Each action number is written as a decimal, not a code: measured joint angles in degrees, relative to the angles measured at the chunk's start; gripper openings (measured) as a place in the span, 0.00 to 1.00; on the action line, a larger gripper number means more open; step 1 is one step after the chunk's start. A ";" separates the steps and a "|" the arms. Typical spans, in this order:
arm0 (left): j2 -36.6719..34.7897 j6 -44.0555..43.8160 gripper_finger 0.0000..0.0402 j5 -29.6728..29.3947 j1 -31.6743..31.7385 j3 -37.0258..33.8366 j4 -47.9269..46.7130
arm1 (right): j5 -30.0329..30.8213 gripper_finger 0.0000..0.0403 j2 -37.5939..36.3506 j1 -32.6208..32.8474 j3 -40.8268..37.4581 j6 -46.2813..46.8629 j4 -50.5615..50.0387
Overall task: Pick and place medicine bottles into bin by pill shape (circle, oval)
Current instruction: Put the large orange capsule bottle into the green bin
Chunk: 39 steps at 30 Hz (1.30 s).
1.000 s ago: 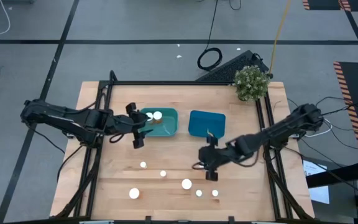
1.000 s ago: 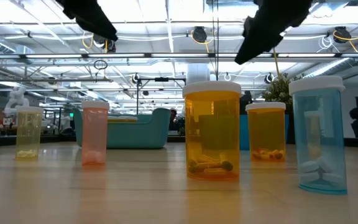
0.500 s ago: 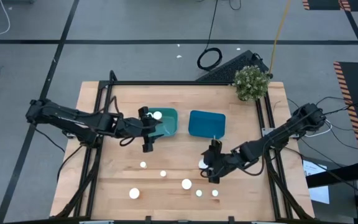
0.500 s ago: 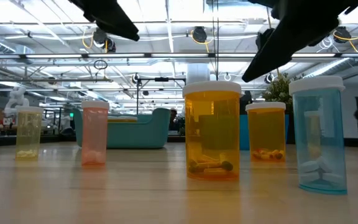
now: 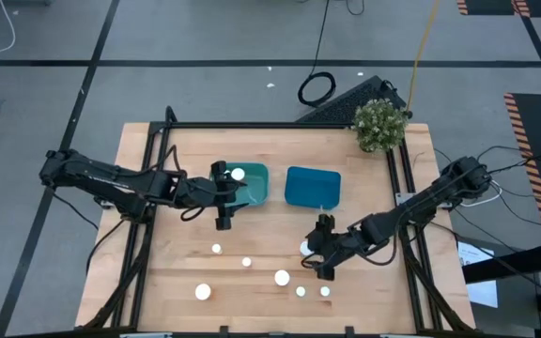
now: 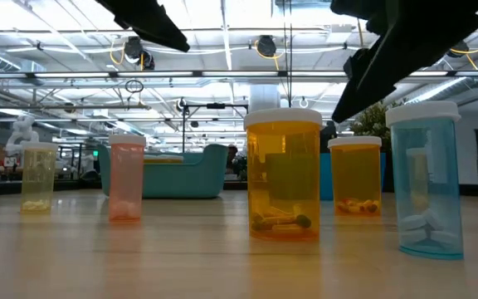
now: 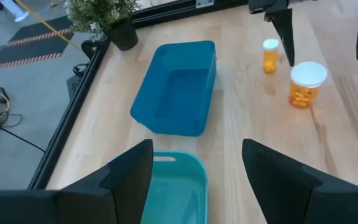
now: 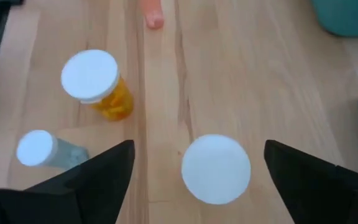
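Several white-capped medicine bottles stand upright on the near half of the wooden table. Two more white caps show inside the teal bin; the blue bin is beside it. My right gripper is open above one bottle. In the right wrist view its fingers stand on either side of that bottle's white cap, apart from it. My left gripper hangs open at the teal bin's near left corner, with nothing between its fingers.
In the low view a yellow bottle, a pink one, a large orange one, a small orange one and a blue one stand in a row. A potted plant sits at the far right corner.
My left gripper has gone toward the table's right edge, along the teal bin's near side. My right gripper has come down and a little toward the near edge, over the bottle below it. The bottles have stayed in place.
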 joint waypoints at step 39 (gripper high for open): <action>0.00 0.40 0.62 0.50 0.00 0.00 -0.55 | -9.14 0.57 4.89 -5.60 0.02 -4.24 -1.95</action>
